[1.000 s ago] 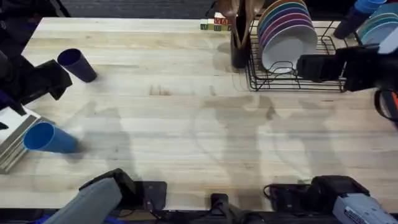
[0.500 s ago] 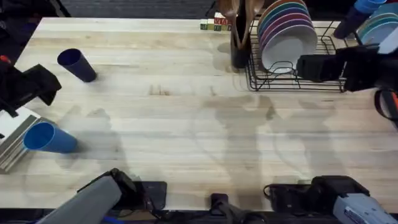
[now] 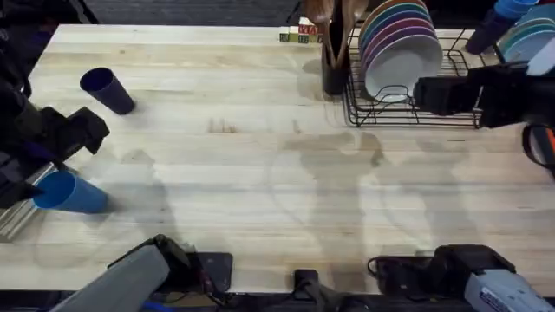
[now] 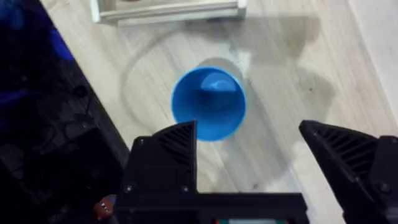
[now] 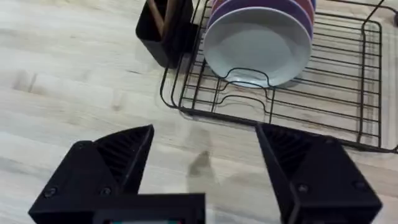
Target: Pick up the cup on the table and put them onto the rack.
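The light-blue plastic cup (image 4: 208, 104) stands upright near the table's (image 3: 260, 173) left edge, under the left pincer (image 4: 249, 146) (fingers apart). Likely light, slippery; grip across its wall.

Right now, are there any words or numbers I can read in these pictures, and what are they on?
None can be read for sure.
The small coloured blocks at the table's far edge, beside the rack, bear marks like letters, too small and blurred to read.
The light blue cup, the dark blue cup and the white plate show no writing.
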Robot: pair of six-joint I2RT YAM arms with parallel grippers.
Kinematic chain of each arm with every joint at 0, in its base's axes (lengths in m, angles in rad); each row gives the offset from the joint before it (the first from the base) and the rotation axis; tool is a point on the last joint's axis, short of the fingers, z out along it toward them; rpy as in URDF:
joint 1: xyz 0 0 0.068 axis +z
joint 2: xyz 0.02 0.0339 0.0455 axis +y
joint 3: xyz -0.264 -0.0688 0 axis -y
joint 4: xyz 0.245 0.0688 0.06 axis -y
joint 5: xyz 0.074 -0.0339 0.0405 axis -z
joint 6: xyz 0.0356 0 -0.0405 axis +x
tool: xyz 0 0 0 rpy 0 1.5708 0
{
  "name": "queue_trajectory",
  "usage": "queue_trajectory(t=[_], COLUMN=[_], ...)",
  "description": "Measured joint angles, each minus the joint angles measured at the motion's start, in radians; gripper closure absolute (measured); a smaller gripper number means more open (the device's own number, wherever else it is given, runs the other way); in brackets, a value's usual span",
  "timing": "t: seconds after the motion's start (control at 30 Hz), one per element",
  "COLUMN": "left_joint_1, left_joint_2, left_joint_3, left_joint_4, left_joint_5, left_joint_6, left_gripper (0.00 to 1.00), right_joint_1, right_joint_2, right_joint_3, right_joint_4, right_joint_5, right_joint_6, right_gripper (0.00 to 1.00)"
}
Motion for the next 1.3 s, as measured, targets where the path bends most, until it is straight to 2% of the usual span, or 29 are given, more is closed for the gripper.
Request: queue_trajectory(t=[0.17, 0.53, 1.13, 1.3], left_joint_1=[0.0, 0.0, 0.0, 0.0], left_joint_2=[0.0, 0.0, 0.0, 0.0], left_joint_3=[-0.043, -0.064, -0.168, -0.18], left_joint_4=[0.056, 0.12, 0.215, 0.235], left_joint_5=[0.012, 0.022, 0.023, 0.023], left_joint_6=[0.0, 0.0, 0.0, 0.0], left_gripper=[0.008, 0.007, 0.002, 0.051], right_joint_1=[0.0, 0.0, 0.0, 0.0], right_joint_2=[0.0, 0.0, 0.0, 0.0], right_joint_3=[0.0, 0.0, 0.0, 0.0], right_joint_4=[0.0, 0.0, 0.0, 0.0], right_joint_5=[0.0, 0.0, 0.0, 0.0], right_joint_6=[-0.003, -0.007, -0.007, -0.007], right_gripper=[0.005, 0.005, 0.005, 0.005])
